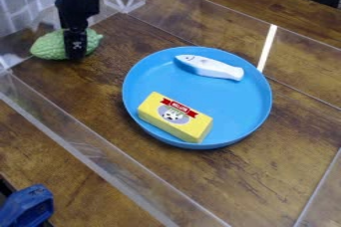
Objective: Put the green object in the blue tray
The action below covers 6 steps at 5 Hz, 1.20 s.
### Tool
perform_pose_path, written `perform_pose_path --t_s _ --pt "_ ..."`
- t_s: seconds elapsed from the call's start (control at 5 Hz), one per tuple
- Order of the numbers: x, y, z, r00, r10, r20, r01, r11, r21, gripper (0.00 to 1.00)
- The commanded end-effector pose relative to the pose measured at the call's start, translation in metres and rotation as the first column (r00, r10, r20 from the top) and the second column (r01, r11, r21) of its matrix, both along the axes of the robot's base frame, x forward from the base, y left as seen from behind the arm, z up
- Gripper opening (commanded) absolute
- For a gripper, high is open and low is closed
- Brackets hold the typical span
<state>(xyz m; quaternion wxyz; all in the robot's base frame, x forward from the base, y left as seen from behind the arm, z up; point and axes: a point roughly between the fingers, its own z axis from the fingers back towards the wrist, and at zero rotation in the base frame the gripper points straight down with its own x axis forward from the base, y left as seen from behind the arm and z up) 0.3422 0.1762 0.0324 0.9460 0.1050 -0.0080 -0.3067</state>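
Hand, jaws spread wide and gripping nothing, straddles the bumpy light-green object on the table.

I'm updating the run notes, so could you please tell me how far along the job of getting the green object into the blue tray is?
Nothing is done yet: the green object lies on the wooden table, left of the blue tray, which holds only a yellow box and a white item. In hand: the gripper is down over the green object, jaws open. Left: grasp, lift, carry, release.
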Motion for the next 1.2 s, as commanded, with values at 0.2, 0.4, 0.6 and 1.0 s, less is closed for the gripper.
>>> perform_pose_path --t_s 0.2,0.4,0.6,1.0 --pt "0.009 0.012 0.016 0.998 0.003 0.064 -0.005 1.0 0.019 0.0" --pt "0.01 0.013 0.013 0.998 -0.001 0.064 0.0 1.0 0.015 0.0" --pt "0.01 0.013 0.01 0.998 -0.006 0.064 0.005 1.0 0.012 0.0" --pt "0.012 0.014 0.005 0.998 -0.016 0.063 0.016 1.0 0.004 0.0"
